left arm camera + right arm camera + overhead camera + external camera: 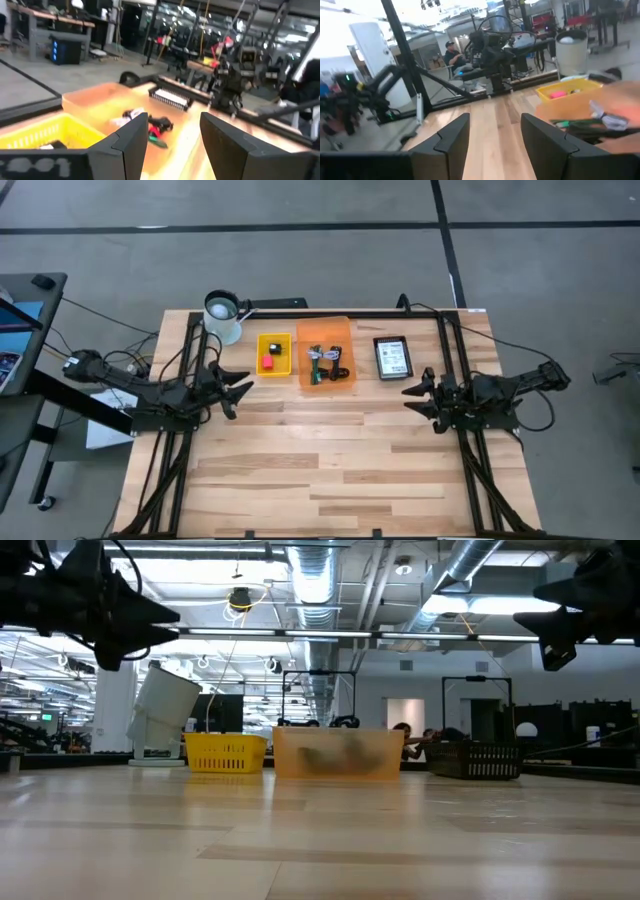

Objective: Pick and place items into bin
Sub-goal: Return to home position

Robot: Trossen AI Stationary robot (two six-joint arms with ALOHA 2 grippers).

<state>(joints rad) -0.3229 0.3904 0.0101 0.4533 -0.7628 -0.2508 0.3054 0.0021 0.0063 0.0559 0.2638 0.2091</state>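
Note:
An orange see-through bin [326, 352] stands near the table's far edge and holds black and green cables [328, 366], also seen in the left wrist view [152, 126]. A small yellow bin [274, 353] to its left holds a red-pink piece [268, 364] and a tiny black block [273, 346]. A white printed card [392, 357] lies in a black basket on the orange bin's right. My left gripper [240, 395] hangs open above the table, left of the bins. My right gripper [412, 393] hangs open, right of them. Neither touches anything.
A white cup [223, 315] stands at the far left, beside the yellow bin. Black frame bars [300, 311] run along the table's far edge and down both sides. The wooden tabletop [330, 460] stretches between the arms and toward the near edge.

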